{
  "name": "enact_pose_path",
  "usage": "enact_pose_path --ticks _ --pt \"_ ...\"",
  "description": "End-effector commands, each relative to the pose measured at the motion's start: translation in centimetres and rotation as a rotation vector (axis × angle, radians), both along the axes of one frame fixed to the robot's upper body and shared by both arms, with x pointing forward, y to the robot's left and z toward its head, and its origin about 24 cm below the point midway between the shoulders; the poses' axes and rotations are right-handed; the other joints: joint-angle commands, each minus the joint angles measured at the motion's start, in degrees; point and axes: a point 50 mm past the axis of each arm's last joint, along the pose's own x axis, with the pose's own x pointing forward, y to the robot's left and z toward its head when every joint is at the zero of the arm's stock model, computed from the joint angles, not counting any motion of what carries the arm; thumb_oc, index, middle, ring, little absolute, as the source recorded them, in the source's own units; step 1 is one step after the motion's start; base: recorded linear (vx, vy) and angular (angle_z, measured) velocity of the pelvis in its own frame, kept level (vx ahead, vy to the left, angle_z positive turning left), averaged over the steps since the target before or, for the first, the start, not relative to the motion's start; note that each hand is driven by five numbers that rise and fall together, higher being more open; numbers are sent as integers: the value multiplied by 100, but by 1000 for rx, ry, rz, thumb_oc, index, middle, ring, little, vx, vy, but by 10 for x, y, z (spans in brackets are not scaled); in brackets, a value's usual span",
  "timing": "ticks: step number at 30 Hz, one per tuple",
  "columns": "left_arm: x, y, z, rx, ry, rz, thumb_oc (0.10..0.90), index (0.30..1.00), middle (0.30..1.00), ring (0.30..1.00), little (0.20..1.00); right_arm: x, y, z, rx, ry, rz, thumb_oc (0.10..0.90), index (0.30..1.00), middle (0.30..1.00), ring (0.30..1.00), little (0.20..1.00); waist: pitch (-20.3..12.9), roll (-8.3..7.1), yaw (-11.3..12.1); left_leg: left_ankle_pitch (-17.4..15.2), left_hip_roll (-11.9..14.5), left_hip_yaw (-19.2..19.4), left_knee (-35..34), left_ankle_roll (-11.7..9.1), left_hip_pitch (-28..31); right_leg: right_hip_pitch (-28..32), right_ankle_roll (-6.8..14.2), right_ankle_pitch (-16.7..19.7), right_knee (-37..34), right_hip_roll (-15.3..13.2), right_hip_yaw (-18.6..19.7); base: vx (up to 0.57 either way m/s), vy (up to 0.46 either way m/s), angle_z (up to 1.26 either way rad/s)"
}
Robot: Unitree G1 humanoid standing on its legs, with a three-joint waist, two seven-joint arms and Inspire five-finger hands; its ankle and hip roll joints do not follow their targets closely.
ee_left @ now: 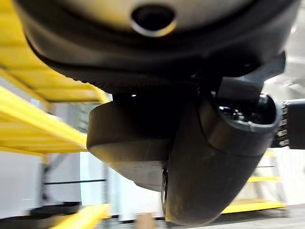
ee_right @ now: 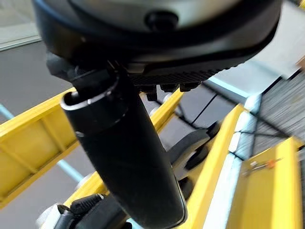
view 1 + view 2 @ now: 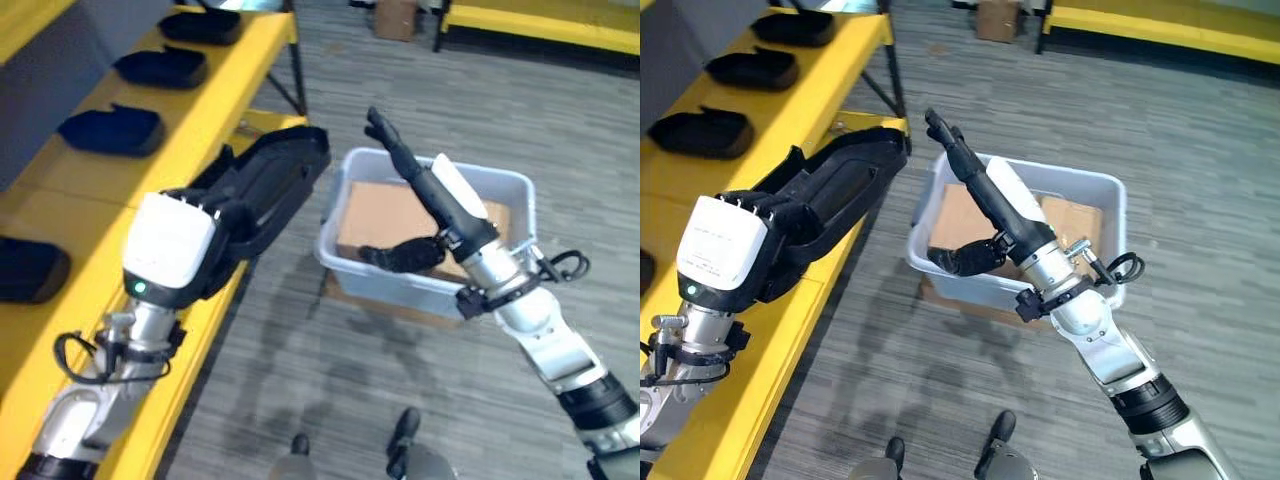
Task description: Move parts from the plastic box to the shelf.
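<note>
Black part [image 3: 262, 185] sits gripped in the left hand [image 3: 215, 235] over the yellow shelf [image 3: 150, 160] edge. Right hand [image 3: 980, 195] hangs with fingers straight above the plastic box [image 3: 1095, 195].

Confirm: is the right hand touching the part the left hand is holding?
Apart. In the right eye view, floor shows between the right hand, fingers straight above the plastic box, and the black part gripped by the left hand.

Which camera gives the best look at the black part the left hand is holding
The right eye view: the whole black part shows in the left hand, over the yellow shelf. The left eye view matches it. The left wrist view shows a close dark underside; the right wrist view, a sliver.
</note>
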Motion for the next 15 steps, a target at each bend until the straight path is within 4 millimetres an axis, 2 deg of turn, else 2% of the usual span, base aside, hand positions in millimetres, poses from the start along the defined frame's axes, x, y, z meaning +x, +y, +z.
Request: enact_pose_path --ticks 1,7,10,11,15 --pt "-10 1 31 -28 -239 -13 400 300 300 300 300 -10 1 17 92 -111 39 900 1000 1000 1000 1000 -1076 -53 40 579 302 -125 -698 357 126 273 297 -1047 307 215 -36 18 227 63" --pt "-13 3 35 -4 -248 0 400 300 300 300 300 -7 5 9 109 -73 37 900 1000 1000 1000 1000 -1149 -228 260 334 -37 -362 -811 523 30 456 555 -690 86 -73 -213 -17 177 25" --pt "-13 5 37 19 -253 9 400 300 300 300 300 -7 10 8 110 -70 51 900 1000 1000 1000 1000 -1152 -307 330 205 -274 -426 -667 646 -38 497 693 -463 -15 -258 -210 -68 229 18" --pt "-14 5 38 21 -256 6 400 300 300 300 300 -7 12 8 109 -72 54 900 1000 1000 1000 1000 -1123 -329 377 249 -399 -418 -601 699 -104 456 684 -288 -32 -378 -316 -124 271 18" --pt "-13 5 42 61 -266 5 400 300 300 300 300 -6 19 9 114 -87 62 900 1000 1000 1000 1000 -1123 -410 397 94 -769 -415 -324 880 -197 425 847 -22 -22 -678 -192 -60 263 18"
